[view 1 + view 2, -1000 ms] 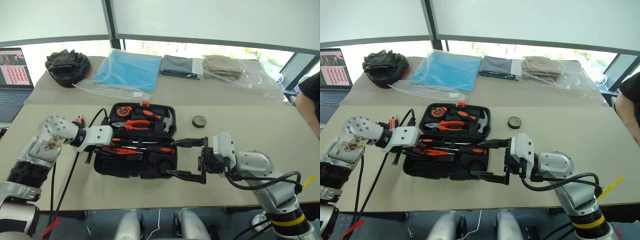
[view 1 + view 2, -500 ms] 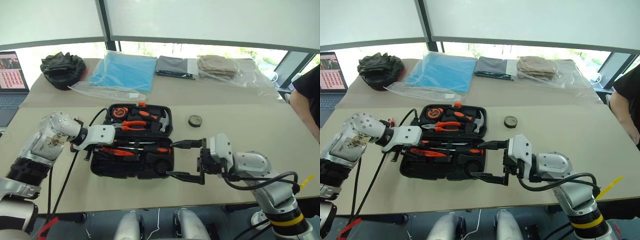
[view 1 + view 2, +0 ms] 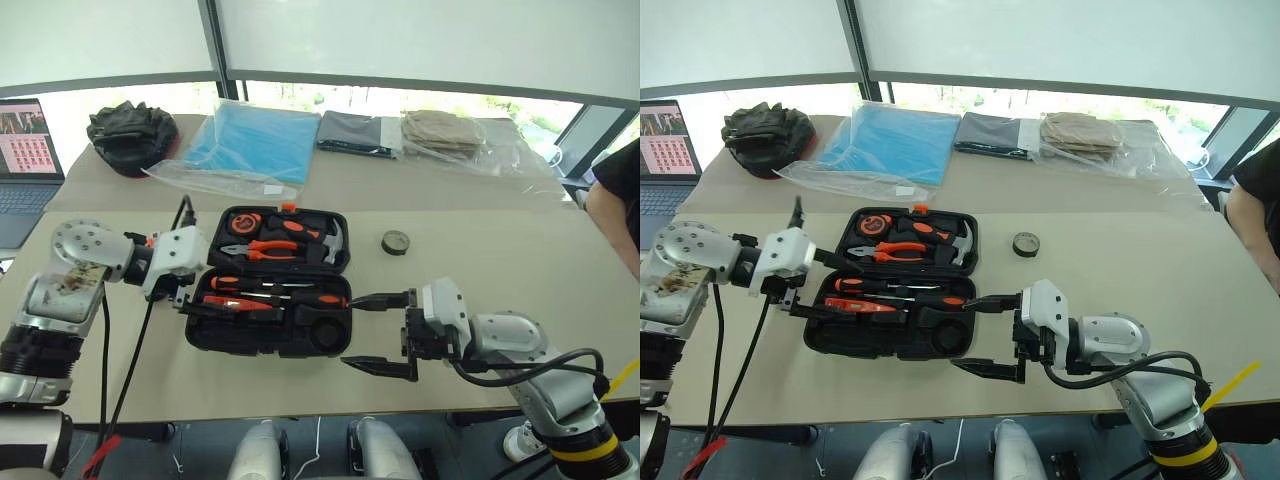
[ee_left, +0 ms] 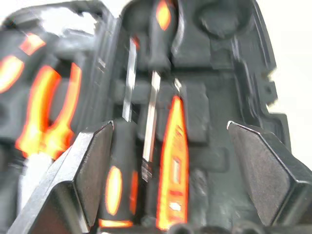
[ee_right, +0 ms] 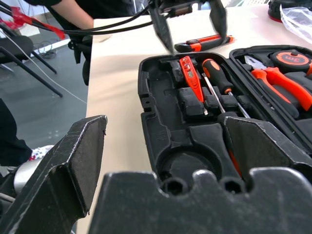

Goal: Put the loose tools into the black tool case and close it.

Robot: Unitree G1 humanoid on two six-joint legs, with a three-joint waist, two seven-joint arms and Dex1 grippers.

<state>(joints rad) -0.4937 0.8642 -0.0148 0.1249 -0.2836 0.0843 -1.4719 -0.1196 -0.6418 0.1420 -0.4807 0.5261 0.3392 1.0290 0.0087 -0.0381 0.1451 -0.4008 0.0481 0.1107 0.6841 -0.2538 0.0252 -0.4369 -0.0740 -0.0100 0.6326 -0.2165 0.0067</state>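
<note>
The black tool case (image 3: 270, 290) lies open on the near table (image 3: 500, 270), a moulded plastic clamshell with its long side running left to right and a small orange latch on its far edge. The far half holds the pliers (image 3: 265, 250), a hammer (image 3: 335, 240) and a round tape measure (image 3: 247, 222). In the near half two long screwdrivers (image 3: 290, 292) lie side by side in their slots, their long axes left to right; one has its orange-black handle toward the right, the other toward the left. Just nearer lies a slim orange screwdriver (image 3: 232, 304), also left to right, its thin tip toward the right. A round socket at the near right corner of the case stands vacant.

The small black tape roll (image 3: 397, 242) lies flat on the table to the right of the case, apart from it. The orange-black utility knife (image 5: 204, 43) lies on the table just beyond the left end of the case, seen in the right wrist view.

The left gripper (image 3: 195, 290) hangs over the left end of the case, fingers spread apart and holding nothing. The right gripper (image 3: 385, 333) is near the right end of the case, pointing left, fingers spread wide and bare.

A laptop (image 3: 28, 150), a black fabric bundle (image 3: 130, 135) and bagged cloths (image 3: 250, 140) lie on the far table.
</note>
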